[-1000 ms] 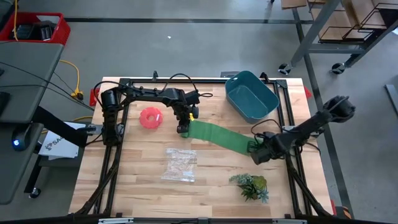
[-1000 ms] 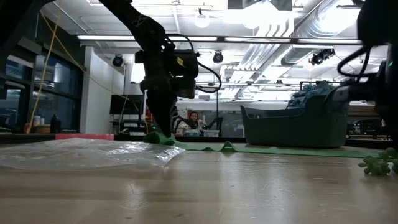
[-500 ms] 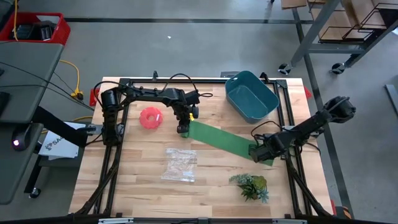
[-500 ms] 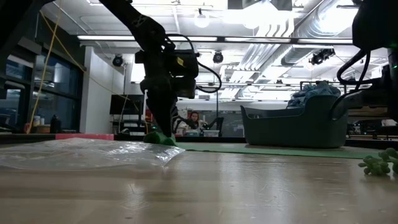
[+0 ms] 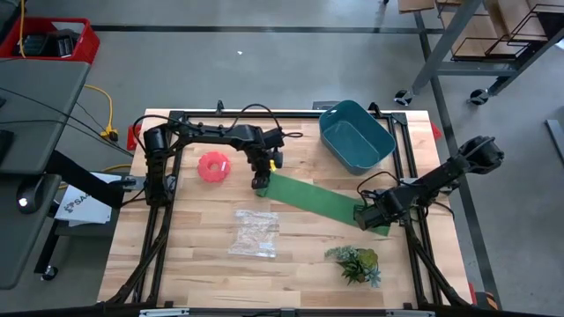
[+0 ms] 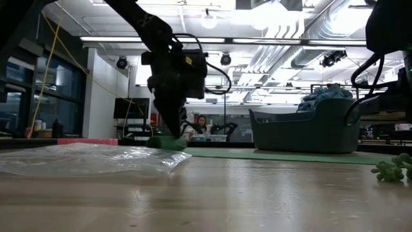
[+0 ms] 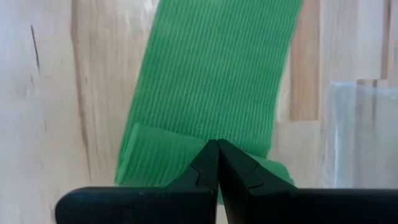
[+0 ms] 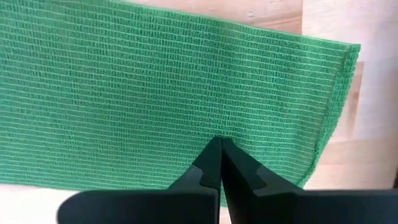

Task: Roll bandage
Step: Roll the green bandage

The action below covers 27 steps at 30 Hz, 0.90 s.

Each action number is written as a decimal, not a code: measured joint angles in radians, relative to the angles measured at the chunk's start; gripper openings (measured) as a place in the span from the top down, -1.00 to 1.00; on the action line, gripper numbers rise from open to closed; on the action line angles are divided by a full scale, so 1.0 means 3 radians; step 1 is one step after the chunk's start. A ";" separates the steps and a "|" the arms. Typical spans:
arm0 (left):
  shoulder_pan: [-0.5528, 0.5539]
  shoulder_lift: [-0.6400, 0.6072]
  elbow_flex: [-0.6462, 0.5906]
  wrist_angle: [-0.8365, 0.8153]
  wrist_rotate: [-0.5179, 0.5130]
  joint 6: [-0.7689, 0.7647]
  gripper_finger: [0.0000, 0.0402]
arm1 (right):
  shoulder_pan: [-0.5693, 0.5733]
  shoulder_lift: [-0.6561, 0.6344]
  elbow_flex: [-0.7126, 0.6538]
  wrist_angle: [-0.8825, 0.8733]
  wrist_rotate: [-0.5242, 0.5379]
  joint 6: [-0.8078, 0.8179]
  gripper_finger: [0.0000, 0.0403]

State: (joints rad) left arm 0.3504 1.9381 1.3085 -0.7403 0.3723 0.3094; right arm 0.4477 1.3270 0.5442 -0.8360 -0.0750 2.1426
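The green bandage (image 5: 322, 201) lies flat on the table as a long strip, running from mid-table toward the right edge. Its left end is folded over into a short low flap (image 7: 168, 158), which shows as a small green hump (image 6: 166, 142) in the low view. My left gripper (image 5: 258, 183) stands shut on that folded end. My right gripper (image 5: 367, 216) is shut too, its tips down on the strip just short of the right end (image 8: 336, 93). My left gripper presses its shut fingertips (image 7: 217, 155) down on the folded-over left end of the bandage (image 7: 186, 155), slanting steeply down from the table's far left. The fold lies on the table. My right gripper sets its shut fingertips (image 8: 219, 152) on the flat single layer near the strip's right end (image 8: 249, 124), pointing straight down; the cloth lies flat on the wood.
A teal tub (image 5: 356, 135) stands at the far right. A pink disc (image 5: 212, 166) lies left of my left gripper. A clear plastic bag (image 5: 256, 232) lies near the middle front, a plant sprig (image 5: 355, 263) at the front right.
The bandage has been drawn flat: the ripple in its middle is gone and its right end now reaches past my right gripper toward the table's right edge. My right gripper has turned at the wrist. My left gripper has stayed nearly still over the folded end.
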 joint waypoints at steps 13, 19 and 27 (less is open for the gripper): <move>0.0074 -0.0052 0.0144 -0.0359 0.0013 -0.0002 1.00 | 0.0000 0.0001 -0.0003 0.0001 0.0022 0.0023 1.00; 0.0168 -0.0099 0.0144 -0.0486 0.0019 0.0018 1.00 | 0.0000 -0.0067 0.0012 -0.0022 0.0043 0.0059 1.00; 0.0361 -0.0166 0.0145 -0.0466 0.0025 -0.0151 1.00 | -0.0016 -0.0148 0.0183 -0.0337 0.0233 0.0112 1.00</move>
State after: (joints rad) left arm 0.4586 1.8881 1.3521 -0.8800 0.3798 0.2640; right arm 0.4430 1.2826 0.5991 -0.9371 -0.0050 2.1760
